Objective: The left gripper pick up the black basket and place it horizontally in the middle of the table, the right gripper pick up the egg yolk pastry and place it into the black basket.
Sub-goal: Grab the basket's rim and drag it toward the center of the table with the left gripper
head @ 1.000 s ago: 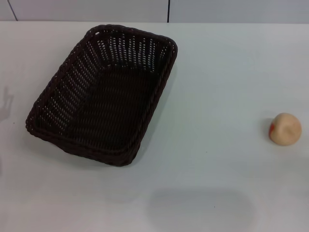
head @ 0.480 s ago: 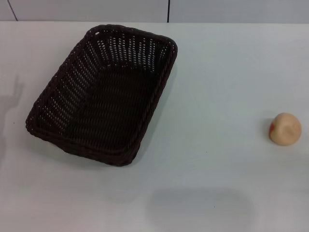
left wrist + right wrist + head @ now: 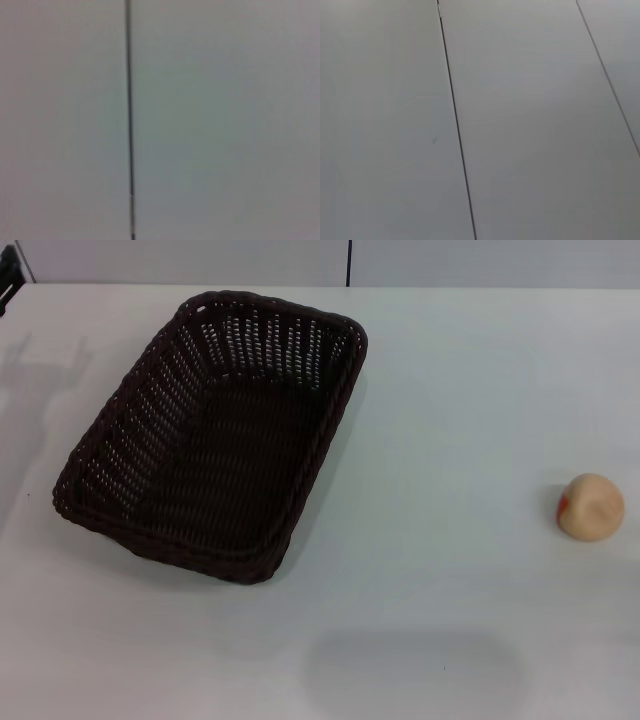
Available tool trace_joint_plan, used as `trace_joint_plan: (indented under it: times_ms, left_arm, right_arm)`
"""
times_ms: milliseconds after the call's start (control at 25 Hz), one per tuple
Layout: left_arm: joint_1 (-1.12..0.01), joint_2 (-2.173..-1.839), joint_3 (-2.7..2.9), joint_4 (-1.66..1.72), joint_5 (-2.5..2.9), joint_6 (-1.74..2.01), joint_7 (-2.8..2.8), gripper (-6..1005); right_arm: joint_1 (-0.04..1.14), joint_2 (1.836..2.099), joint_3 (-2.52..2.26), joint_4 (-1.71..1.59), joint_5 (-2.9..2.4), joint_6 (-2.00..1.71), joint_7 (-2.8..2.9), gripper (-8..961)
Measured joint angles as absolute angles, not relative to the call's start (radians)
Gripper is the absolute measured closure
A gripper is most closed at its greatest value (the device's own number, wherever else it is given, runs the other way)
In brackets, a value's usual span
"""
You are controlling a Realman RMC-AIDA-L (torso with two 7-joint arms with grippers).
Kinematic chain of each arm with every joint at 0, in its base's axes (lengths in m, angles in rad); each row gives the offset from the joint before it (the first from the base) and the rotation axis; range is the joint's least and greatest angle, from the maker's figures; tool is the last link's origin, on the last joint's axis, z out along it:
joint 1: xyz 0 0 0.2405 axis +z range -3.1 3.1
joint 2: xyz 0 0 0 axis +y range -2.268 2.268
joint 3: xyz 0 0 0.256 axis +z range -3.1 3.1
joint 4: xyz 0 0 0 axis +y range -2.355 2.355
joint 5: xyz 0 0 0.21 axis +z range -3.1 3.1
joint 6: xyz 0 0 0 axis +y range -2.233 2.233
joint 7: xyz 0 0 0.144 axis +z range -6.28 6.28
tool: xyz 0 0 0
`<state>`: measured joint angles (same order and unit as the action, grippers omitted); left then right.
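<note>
Two things wait on my tabletop [image 3: 440,390], neither yet held.
Black basket [image 3: 215,435] lies skewed, left of centre; woven, light, stiff, so I judge its braided rim grips best. My left claw [image 3: 8,275] barely shows at the far-left corner, well apart; its opening I cannot tell. Egg yolk pastry [image 3: 591,506] sits far right, soft, crushable.

I see the basket and pastry lying well apart on the counter [image 3: 450,420].
Dark woven black basket [image 3: 215,430], empty, upright, angled, left; tan, red-patched egg yolk pastry [image 3: 591,506] far right.
</note>
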<state>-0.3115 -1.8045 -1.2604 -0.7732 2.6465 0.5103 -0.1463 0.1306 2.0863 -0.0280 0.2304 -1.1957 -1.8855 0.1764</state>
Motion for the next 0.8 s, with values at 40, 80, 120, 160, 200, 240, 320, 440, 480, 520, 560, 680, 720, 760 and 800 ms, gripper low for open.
trace_joint_plan:
  times_ms: [40, 80, 120, 160, 200, 240, 320, 440, 480, 520, 560, 680, 720, 760, 800]
  left_arm:
    - [-0.311, -1.804, -1.26, -0.773, 2.647, 0.51, -0.146, 204]
    - [-0.296, -1.786, -1.28, -0.858, 2.688, 0.42, -0.168, 204]
    - [-0.277, -1.768, -1.301, -0.95, 2.73, 0.324, -0.193, 205]
    - [-0.259, -1.752, -1.32, -1.046, 2.767, 0.234, -0.211, 205]
    - [-0.226, -1.738, -1.361, -1.218, 2.818, 0.05, -0.209, 205]
    - [-0.226, -1.738, -1.361, -1.218, 2.818, 0.05, -0.209, 205]
    - [-0.206, -1.748, -1.398, -1.349, 2.84, -0.091, -0.153, 205]
    - [-0.201, -1.803, -1.475, -1.524, 2.838, -0.363, 0.008, 206]
    - [-0.209, -1.83, -1.505, -1.565, 2.83, -0.466, 0.085, 206]
    - [-0.22, -1.858, -1.534, -1.588, 2.823, -0.531, 0.147, 206]
    - [-0.238, -1.899, -1.578, -1.619, 2.808, -0.621, 0.238, 206]
    - [-0.295, -2.025, -1.721, -1.656, 2.759, -0.822, 0.482, 207]
    - [-0.308, -2.044, -1.749, -1.658, 2.753, -0.856, 0.519, 207]
    - [-0.332, -2.062, -1.786, -1.661, 2.736, -0.922, 0.582, 207]
    - [-0.346, -2.062, -1.798, -1.66, 2.723, -0.955, 0.605, 207]
  right_arm:
    - [0.131, 2.086, -0.028, 0.23, -1.196, -1.885, 0.176, 135]
    - [0.131, 2.086, -0.032, 0.231, -1.196, -1.885, 0.176, 135]
    - [0.13, 2.086, -0.034, 0.232, -1.196, -1.885, 0.176, 135]
    - [0.129, 2.086, -0.036, 0.233, -1.197, -1.885, 0.176, 135]
    - [0.128, 2.086, -0.038, 0.234, -1.197, -1.886, 0.176, 135]
    - [0.128, 2.086, -0.038, 0.234, -1.197, -1.886, 0.176, 135]
    - [0.126, 2.086, -0.04, 0.234, -1.197, -1.885, 0.176, 134]
    - [0.125, 2.086, -0.041, 0.235, -1.197, -1.884, 0.176, 134]
    - [0.124, 2.086, -0.041, 0.235, -1.197, -1.883, 0.176, 134]
    - [0.124, 2.086, -0.041, 0.235, -1.197, -1.883, 0.176, 134]
    - [0.125, 2.086, -0.043, 0.235, -1.197, -1.883, 0.176, 134]
    - [0.127, 2.086, -0.05, 0.235, -1.197, -1.883, 0.176, 134]
    - [0.127, 2.086, -0.053, 0.235, -1.197, -1.882, 0.176, 135]
    - [0.128, 2.086, -0.054, 0.235, -1.197, -1.882, 0.176, 135]
    - [0.127, 2.086, -0.058, 0.234, -1.197, -1.881, 0.176, 135]
